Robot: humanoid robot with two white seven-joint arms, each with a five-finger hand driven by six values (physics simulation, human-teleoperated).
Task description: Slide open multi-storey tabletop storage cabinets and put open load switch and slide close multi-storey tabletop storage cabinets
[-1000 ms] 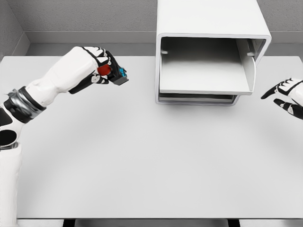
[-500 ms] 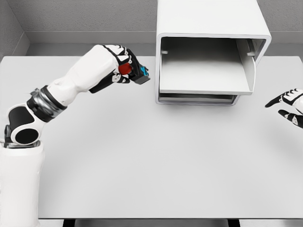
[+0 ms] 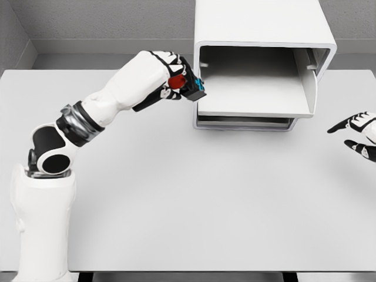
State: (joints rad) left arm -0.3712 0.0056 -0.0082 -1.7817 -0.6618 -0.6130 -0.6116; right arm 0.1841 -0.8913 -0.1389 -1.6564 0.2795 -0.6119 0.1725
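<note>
The white storage cabinet (image 3: 264,23) stands at the back of the table, its upper drawer (image 3: 252,97) slid out and showing nothing inside. My left hand (image 3: 170,82) is shut on the load switch (image 3: 187,87), a small black block with a red knob and a blue end. The switch hangs in the air at the drawer's front left corner, just overlapping the cabinet's left edge. My right hand (image 3: 359,132) hovers open at the right edge of the view, to the right of the cabinet.
A white table (image 3: 188,200) spreads below the cabinet, with a grey wall behind it. A second, lower drawer (image 3: 247,122) sits shut under the open one.
My left arm has carried the load switch rightward, from the table's left part up to the cabinet's left edge. The right hand has drifted slightly down in the view.
</note>
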